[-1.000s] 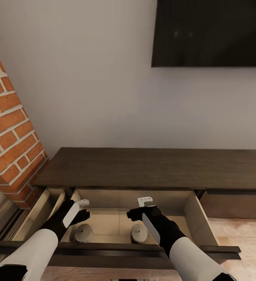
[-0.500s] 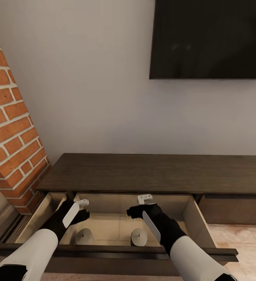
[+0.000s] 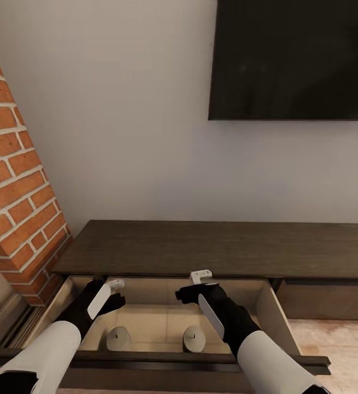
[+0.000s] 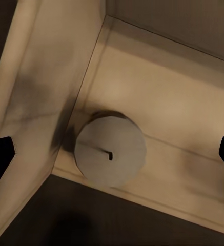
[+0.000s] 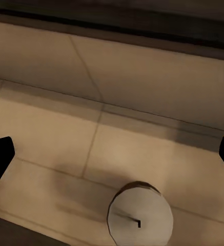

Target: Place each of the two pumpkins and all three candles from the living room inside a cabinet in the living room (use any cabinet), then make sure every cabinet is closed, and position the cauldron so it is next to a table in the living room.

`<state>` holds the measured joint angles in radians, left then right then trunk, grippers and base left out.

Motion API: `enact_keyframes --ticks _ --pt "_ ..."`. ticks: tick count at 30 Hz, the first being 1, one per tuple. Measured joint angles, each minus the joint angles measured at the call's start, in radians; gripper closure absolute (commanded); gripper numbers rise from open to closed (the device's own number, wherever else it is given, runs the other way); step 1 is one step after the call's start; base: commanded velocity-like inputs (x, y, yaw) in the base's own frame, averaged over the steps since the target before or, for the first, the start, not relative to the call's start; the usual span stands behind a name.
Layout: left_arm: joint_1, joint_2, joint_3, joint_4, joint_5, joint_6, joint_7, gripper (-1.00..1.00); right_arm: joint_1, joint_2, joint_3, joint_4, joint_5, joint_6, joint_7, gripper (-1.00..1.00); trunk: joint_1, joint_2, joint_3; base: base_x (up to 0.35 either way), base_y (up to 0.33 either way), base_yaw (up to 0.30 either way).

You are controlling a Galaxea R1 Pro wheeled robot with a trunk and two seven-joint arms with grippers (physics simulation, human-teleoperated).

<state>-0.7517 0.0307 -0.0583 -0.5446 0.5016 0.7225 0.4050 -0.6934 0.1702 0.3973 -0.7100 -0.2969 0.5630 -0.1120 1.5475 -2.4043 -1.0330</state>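
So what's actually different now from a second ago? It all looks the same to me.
Mostly the camera tilted up: the TV fills more of the picture and the cabinet sits lower. Both arms drew back very slightly with the view. Otherwise nothing changed: the left gripper and right gripper hover open over the open drawer, holding nothing, with two candles standing inside.

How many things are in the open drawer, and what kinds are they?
Candles: 2, one on the left and one on the right, both upright on the drawer floor
Pumpkins: 0
Total: 2
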Motion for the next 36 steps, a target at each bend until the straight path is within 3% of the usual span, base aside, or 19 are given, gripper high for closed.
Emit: enact_keyframes --ticks 36 --pt "0.000 0.001 0.004 0.004 0.000 0.000 0.000 -1.00 0.002 0.002 -0.002 0.015 -0.005 -0.002 0.000 -1.00 -0.138 0.252 0.112 0.000 0.000 0.007"
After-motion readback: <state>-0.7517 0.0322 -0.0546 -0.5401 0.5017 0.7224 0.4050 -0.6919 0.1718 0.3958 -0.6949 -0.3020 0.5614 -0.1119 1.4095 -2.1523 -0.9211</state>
